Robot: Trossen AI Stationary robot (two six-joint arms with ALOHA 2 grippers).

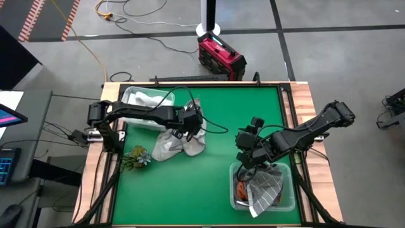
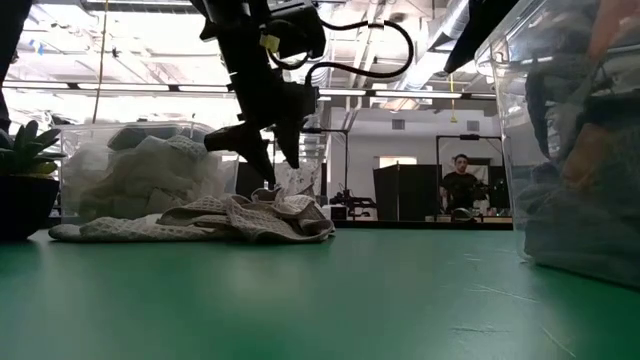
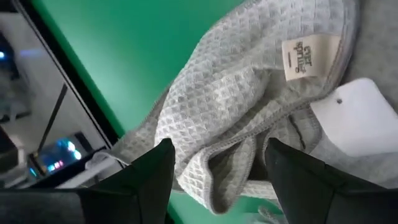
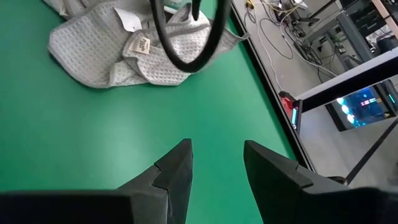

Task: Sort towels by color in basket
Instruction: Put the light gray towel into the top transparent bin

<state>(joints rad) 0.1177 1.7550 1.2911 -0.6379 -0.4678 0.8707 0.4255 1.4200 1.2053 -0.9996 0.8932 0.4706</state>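
A heap of light grey and white waffle towels (image 1: 177,144) lies on the green table left of centre, with a tag (image 3: 305,56) showing. My left gripper (image 1: 192,130) points down at the heap's far side. It is open, its fingertips on either side of a raised fold (image 3: 230,168). My right gripper (image 4: 214,149) hangs open and empty over bare table beside the clear bin (image 1: 288,190) at the near right. That bin holds a grey checked towel (image 1: 264,189) and a rust orange one (image 1: 240,189). A second clear bin (image 1: 130,95) at the far left holds white towels (image 1: 144,100). My left gripper comes at the heap slanting down from above. Its open fingertips (image 2: 268,180) stand near the top of the raised fold. I cannot tell whether they touch the cloth. The towels lie slack on the table.
A small green potted plant stands near the table's left edge, beside the heap. Bare green table stretches between the heap and the right bin. A red box (image 1: 220,56) sits on the floor beyond the far edge. A person shows far back in the room (image 2: 462,180).
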